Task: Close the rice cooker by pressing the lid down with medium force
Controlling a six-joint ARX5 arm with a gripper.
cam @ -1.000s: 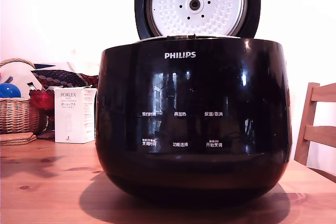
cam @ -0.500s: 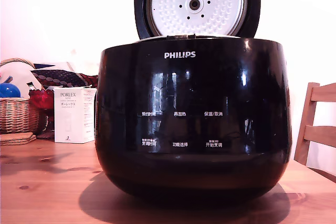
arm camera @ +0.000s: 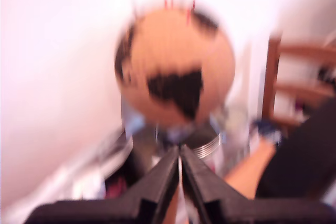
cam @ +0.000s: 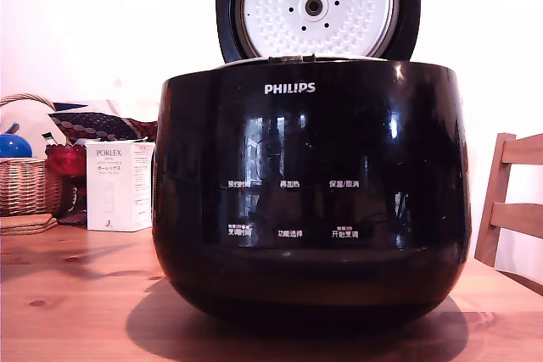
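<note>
The rice cooker (cam: 312, 192), a large glossy black pot with a white PHILIPS logo, fills the middle of the exterior view on a wooden table (cam: 76, 294). Its lid (cam: 318, 6) stands open and upright behind the pot, showing its dimpled silver-white inner disc. No part of the arm shows in the exterior view. In the blurred wrist view my gripper (arm camera: 179, 156) has its two black fingers meeting at the tips, with nothing between them. A black curved mass (arm camera: 304, 161) at that picture's edge may be the cooker; I cannot tell.
On the exterior view's left stand a wicker basket (cam: 25, 184) with a blue ball, a white PORLEX box (cam: 119, 186) and a red bowl (cam: 66, 158). A wooden chair (cam: 509, 209) is on the right. The wrist view shows a blurred tan-and-black globe (arm camera: 176, 66).
A dark piece of the arm at the exterior view's upper left rose out of the picture. The cooker and its lid stay as they were.
</note>
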